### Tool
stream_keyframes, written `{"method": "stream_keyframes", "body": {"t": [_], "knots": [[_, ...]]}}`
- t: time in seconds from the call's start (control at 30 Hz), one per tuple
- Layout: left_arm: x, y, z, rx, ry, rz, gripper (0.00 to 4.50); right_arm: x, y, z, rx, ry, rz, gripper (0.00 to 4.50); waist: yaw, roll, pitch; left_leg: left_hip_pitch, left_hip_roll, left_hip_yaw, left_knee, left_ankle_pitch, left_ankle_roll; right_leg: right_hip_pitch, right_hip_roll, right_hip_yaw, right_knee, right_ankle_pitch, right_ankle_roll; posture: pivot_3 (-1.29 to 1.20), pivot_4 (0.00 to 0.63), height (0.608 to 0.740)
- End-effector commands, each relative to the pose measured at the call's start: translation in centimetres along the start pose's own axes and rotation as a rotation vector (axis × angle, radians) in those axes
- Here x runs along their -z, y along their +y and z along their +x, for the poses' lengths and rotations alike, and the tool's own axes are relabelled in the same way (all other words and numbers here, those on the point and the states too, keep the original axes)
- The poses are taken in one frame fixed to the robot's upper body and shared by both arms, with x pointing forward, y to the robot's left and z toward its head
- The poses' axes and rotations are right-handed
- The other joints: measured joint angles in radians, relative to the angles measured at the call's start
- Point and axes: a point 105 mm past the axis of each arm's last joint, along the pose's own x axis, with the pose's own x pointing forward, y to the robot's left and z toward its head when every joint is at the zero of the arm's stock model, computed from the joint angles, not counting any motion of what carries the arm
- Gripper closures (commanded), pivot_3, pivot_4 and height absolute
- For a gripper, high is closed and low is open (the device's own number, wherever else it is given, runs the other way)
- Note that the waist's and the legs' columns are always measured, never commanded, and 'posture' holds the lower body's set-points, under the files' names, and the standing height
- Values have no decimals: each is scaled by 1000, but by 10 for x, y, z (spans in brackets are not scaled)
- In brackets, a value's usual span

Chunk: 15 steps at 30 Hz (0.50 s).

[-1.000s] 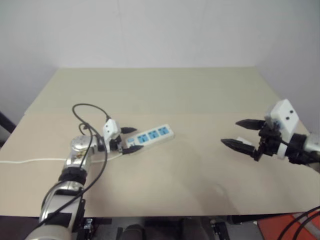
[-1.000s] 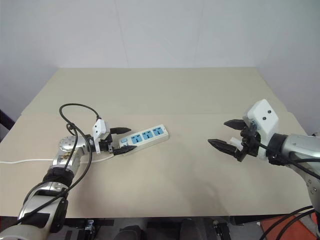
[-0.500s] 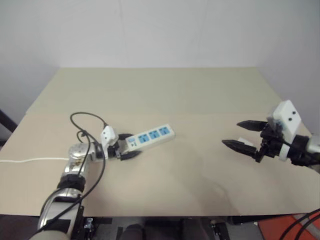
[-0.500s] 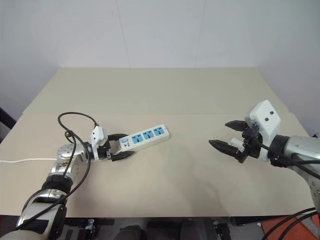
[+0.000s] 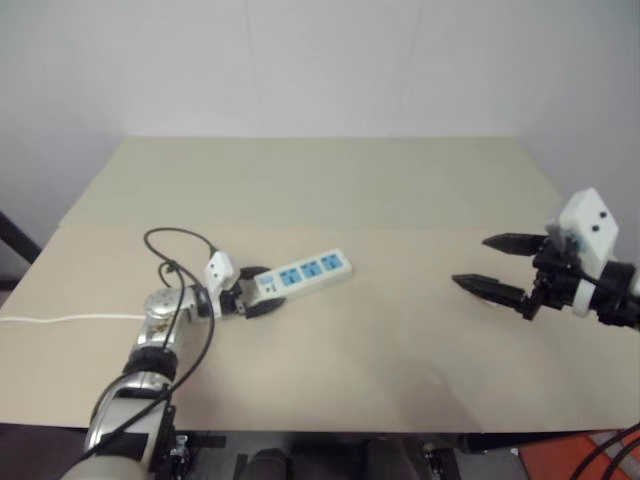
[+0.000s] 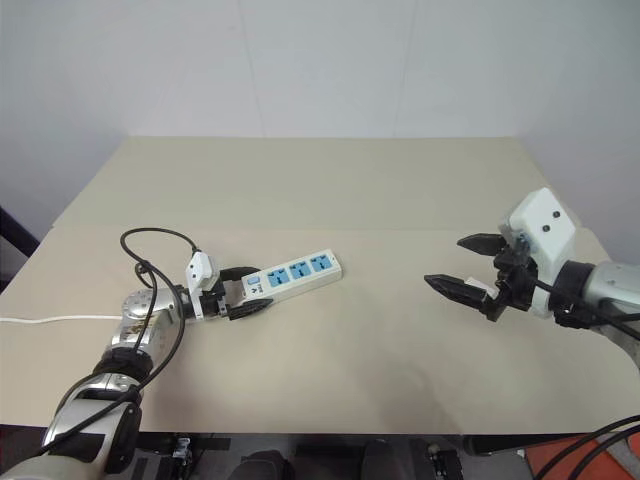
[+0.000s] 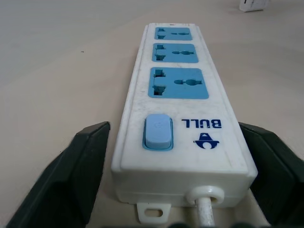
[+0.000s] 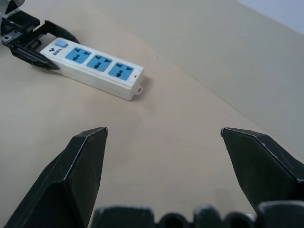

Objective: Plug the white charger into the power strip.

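Observation:
The power strip lies slanted on the tan table, left of centre, its three blue sockets facing up. My left gripper is open around the strip's switch end, one black finger along each side, as the left wrist view shows. At the right my right gripper hovers above the table, open and with nothing in it, pointing left toward the strip. The white charger is a small white block on the table far beyond the strip, lying under the right gripper.
A thin white cord runs from the strip's switch end off the table's left edge. The tan table has a crease running across it behind the strip. A white wall stands behind the table.
My left gripper came down around the strip's switch end and is starting to close its fingers on it. The right gripper stays open in about the same place.

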Motion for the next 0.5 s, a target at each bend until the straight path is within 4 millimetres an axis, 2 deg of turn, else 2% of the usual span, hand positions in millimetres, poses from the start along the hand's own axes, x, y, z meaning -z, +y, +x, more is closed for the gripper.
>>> {"method": "stream_keyframes", "body": {"t": [0.03, 0.23, 0.37, 0.5], "knots": [[9, -6, 3, 27, 24, -26, 1214, -17, -3, -7, 25, -42, -36, 0, 0, 1, -1, 0, 0, 0, 0, 0, 0, 0, 0, 0, 0, 0, 0, 0, 150, 740], [10, -10, 4, 62, 32, -23, 1210, -17, -4, -7, 28, -35, -30, 0, 2, 1, -1, 0, 0, 0, 0, 0, 0, 0, 0, 0, -1, 0, 0, 0, 150, 740], [-10, -16, 13, 155, -11, 35, 1210, -13, -9, -7, 39, -18, -25, 0, 3, 1, -1, -1, 0, 0, 0, 0, 0, 0, 0, 0, -1, 0, 0, 0, 150, 740], [-35, -27, 27, 298, -51, 91, 1210, -12, -24, -9, 52, 35, 18, 0, 7, 1, -1, -2, 0, 0, 0, 0, 0, -1, 0, -1, -2, 0, 0, 0, 150, 740]]}}
